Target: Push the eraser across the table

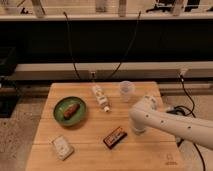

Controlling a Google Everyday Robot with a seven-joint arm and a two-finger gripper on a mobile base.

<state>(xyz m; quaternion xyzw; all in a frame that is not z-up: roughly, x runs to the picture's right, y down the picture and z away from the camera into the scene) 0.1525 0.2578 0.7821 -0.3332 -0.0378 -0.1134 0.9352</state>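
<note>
While the jaws hang low just right of the eraser, I can't tell if they're parted or closed. Eraser lies front-centre on the surface, long axis diagonal, near-left to far-right. Looks light, stiff, flat; I'd shove its long side, no pinch.

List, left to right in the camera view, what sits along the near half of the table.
pale square packet → eraser → tool, low over the table just right of the eraser, under the white arm → small dark logo at the near right corner.
</note>
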